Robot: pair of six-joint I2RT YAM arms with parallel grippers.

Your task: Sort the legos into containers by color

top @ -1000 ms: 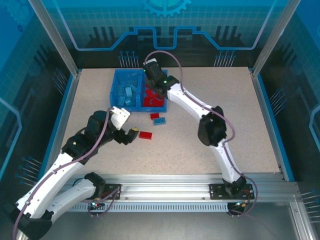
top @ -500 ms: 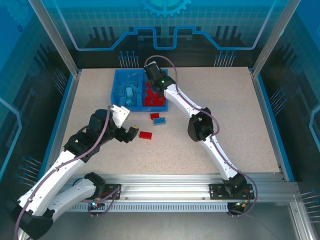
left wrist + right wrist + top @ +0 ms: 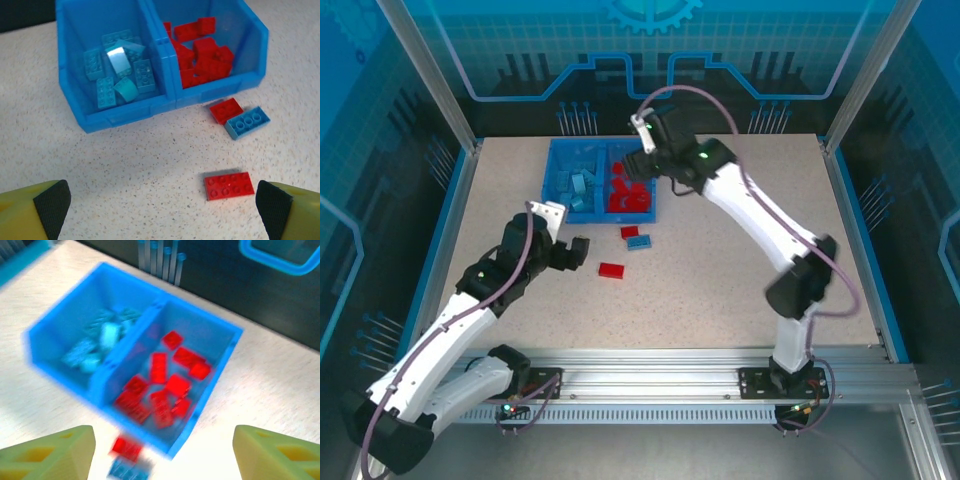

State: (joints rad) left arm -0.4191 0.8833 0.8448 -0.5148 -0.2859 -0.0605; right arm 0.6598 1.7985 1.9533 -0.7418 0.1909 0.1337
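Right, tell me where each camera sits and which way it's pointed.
Top external: above and behind the bases, looking down on the table; left arm and right arm show, with left end effector and right end effector.
Left wrist: well above the table, facing the bin's near wall; its own fingertips at the bottom corners.
Right wrist: high over the bin, looking down, blurred; its fingertips at the bottom corners.
Both wrist views share the bin: light blue bricks one side, red bricks the other.

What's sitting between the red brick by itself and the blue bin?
A red brick beside a light blue brick, seen from the left wrist view.
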